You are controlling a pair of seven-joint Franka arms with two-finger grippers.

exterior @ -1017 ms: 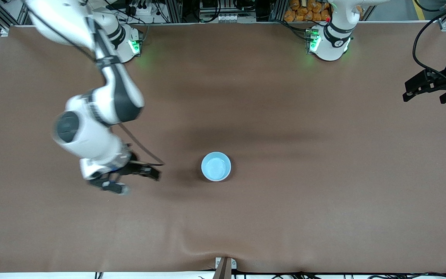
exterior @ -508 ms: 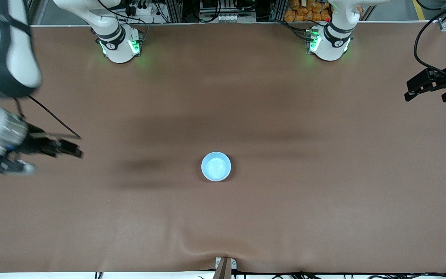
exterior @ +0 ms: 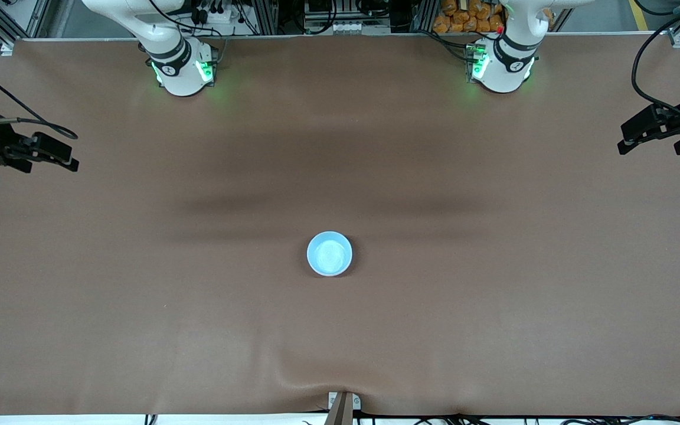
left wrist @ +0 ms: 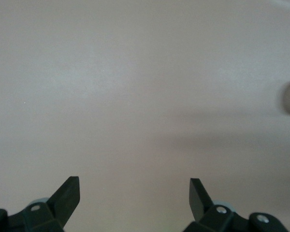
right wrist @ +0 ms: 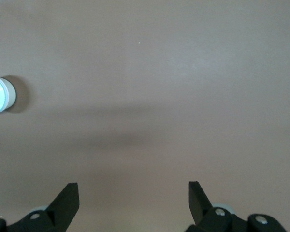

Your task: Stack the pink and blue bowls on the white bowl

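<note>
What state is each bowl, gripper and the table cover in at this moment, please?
blue bowl: upright, topmost on the table's middle; pink and white bowls not visible.
right gripper: open, holds nothing, over the right arm's table end.
left gripper: open, holds nothing, waits over the left arm's table end.
table cover: rumpled at the near edge.

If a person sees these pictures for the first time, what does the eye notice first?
First, the blue bowl, alone near the middle of the brown table; only blue shows from above, though the right wrist view shows a pale outer wall. Next, the two grippers, both with open jaws and holding nothing: the right gripper over the right arm's end of the table, the left gripper over the left arm's end.
</note>
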